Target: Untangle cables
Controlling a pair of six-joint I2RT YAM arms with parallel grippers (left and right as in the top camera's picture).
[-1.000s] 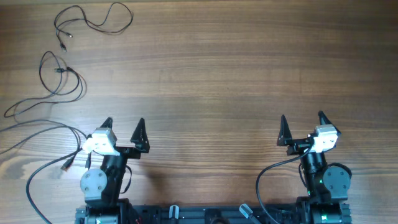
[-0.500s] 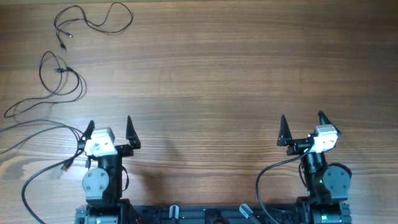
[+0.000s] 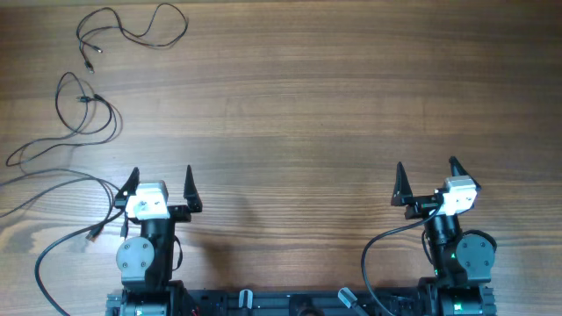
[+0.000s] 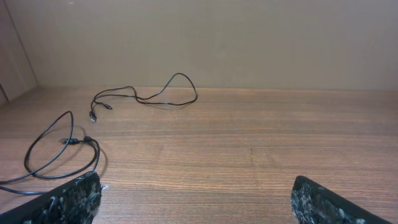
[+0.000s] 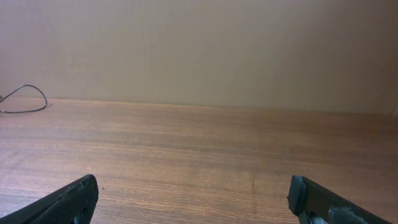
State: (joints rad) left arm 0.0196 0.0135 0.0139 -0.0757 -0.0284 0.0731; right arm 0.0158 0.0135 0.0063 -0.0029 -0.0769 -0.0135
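Cable work looks nearly wrapped up: in the upper left of the overhead frame a thin cable (image 3: 132, 31) curls at the top and a looped cable (image 3: 86, 112) lies just below, the two apart and not crossing, so I judge only the loops need tidying. At the lower left the left tool (image 3: 160, 175) hovers over the counter (image 3: 290, 114), jaws spread wide, gripping nothing, aimed up-frame toward the cables. The right tool (image 3: 427, 167) at lower right is equally wide open, empty, well apart from both.
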